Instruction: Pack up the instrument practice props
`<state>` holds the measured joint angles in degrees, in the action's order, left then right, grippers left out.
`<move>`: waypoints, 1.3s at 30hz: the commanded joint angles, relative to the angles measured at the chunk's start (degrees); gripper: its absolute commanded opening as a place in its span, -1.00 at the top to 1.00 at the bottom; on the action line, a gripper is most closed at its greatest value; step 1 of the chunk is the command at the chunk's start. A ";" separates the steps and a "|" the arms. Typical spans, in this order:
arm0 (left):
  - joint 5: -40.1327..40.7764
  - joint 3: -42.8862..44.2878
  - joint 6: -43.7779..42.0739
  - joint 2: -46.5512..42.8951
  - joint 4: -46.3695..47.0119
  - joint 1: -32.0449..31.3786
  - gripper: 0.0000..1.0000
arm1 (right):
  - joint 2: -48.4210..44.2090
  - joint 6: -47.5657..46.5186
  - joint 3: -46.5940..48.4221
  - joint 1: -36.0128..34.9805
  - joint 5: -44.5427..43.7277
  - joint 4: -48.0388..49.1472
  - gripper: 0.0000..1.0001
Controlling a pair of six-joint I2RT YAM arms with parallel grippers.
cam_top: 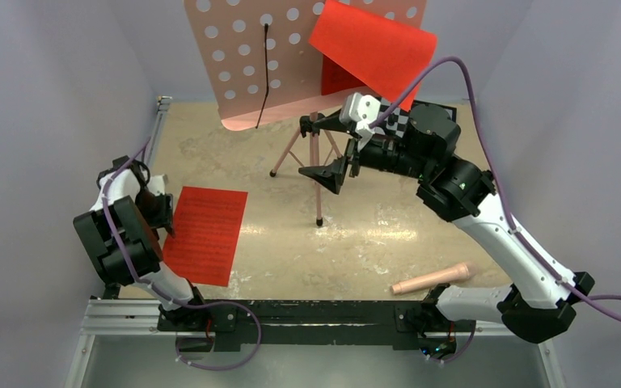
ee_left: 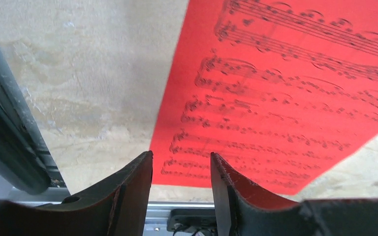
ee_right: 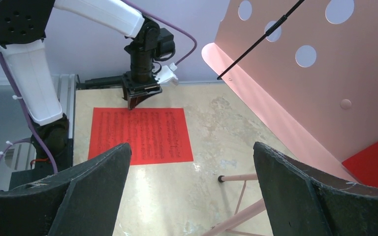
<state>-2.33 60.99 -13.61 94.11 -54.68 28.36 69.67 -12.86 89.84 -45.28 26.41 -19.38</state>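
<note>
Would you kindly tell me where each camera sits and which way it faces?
Top external: above and behind the bases, looking down on the beige table; left arm, right arm, pink hole-perforated music stand tray and flat red sheet-music page show.
Left wrist: looks down past the left gripper at that page.
Right wrist: faces across the table toward the left arm; the right gripper frames the bottom.
Shared: all three show that page.
</note>
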 commanded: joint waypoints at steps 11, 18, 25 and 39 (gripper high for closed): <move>-27.58 20.01 1.90 -24.72 -7.90 -0.41 -0.05 | -9.56 0.03 8.14 5.08 2.27 -8.20 -0.97; -29.86 36.54 -0.69 -28.62 -15.83 -0.55 -0.06 | -10.09 1.91 16.91 13.81 -1.31 -11.73 -0.94; -34.72 46.97 -0.99 -36.64 -13.61 -0.46 -0.15 | -10.13 5.60 20.37 25.19 -3.59 -13.20 -0.84; -67.60 57.34 22.14 -32.03 8.54 -1.66 0.00 | -3.26 14.23 21.55 49.90 8.32 -14.60 -0.71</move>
<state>-58.74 122.54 -6.57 59.57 -63.24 27.92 62.65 -5.52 110.24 -2.37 28.08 -32.18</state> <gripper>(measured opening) 0.516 0.875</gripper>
